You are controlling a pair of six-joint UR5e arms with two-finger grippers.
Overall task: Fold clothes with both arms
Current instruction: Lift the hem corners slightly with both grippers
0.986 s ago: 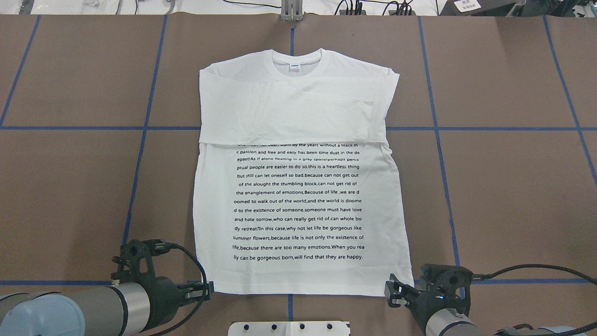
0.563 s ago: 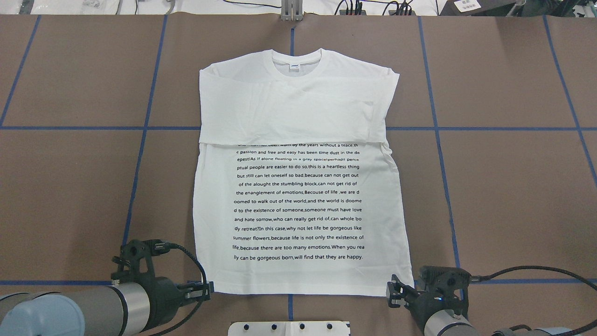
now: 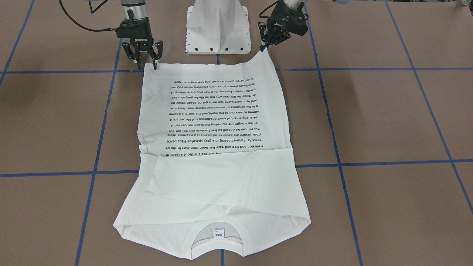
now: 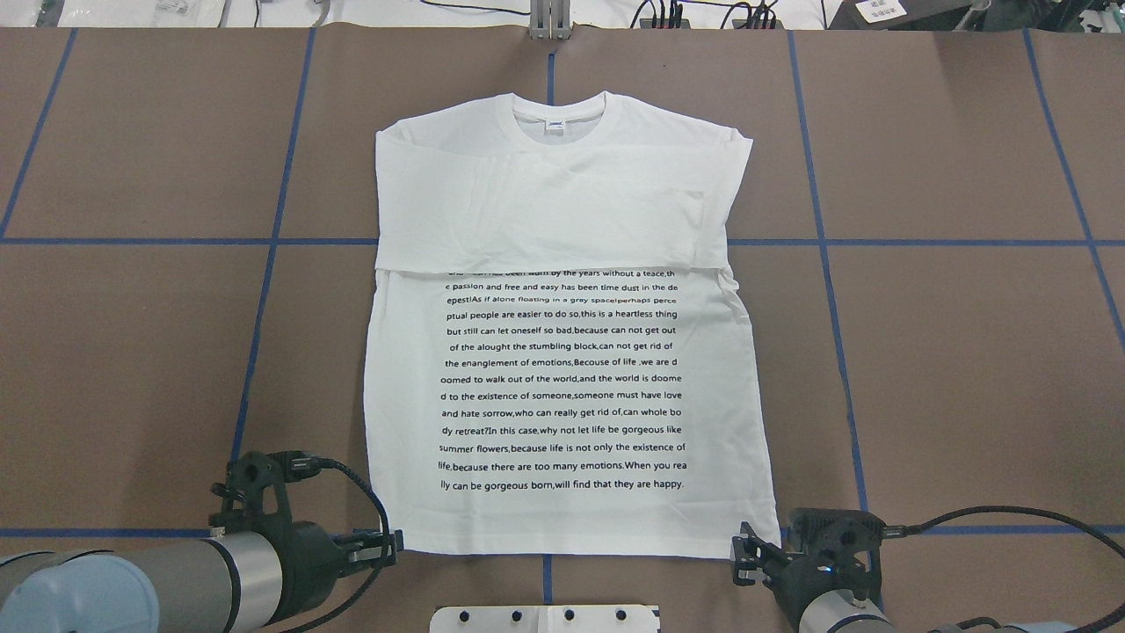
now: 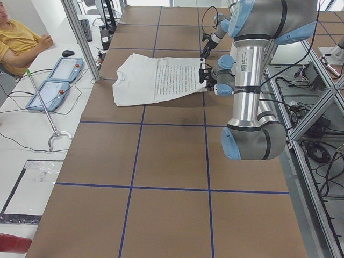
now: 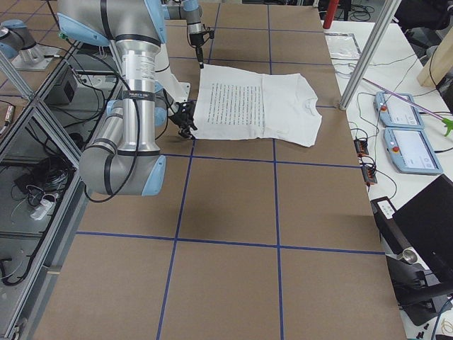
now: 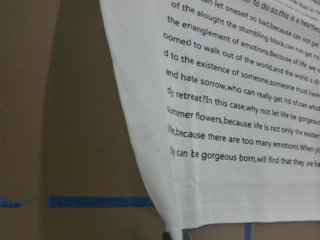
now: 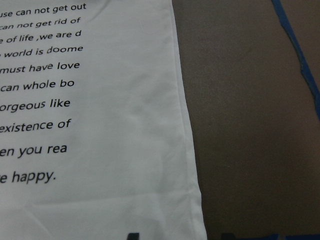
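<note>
Left gripper [image 3: 264, 47]: pinched shut on the T-shirt [image 4: 562, 202] at its hem corner, at 7 o'clock of the cloth in the overhead view. From across the table we see that corner drawn up into a small peak at the fingertips.
Right gripper [image 3: 146, 63]: jaws apart, the tips set down at the hem corner at 5 o'clock. We see no cloth clamped between them.
Change since a second ago: the right gripper has closed its jaws a little. The left gripper has not moved, and the shirt lies as it did.
T-shirt position: flat on the brown table [image 4: 949, 369], collar at 12 o'clock, hem at 6 o'clock just beside the white pedestal base [image 3: 218, 26]. The sleeves are folded across the chest as one white band.
Print block [image 4: 562, 387]: black lines, the top ones hidden under the sleeve band. We can read "summer flowers,because life is not only the existence of" and, last, "lly can be gorgeous born,will find that they are happy."
Brand: "ROBOTIQ" in white on the right gripper's body (front view only).
Neck label [image 4: 555, 125]: small, with blue marks too fine to read.
Table marking: blue tape lines [image 4: 132, 241] in a grid.
</note>
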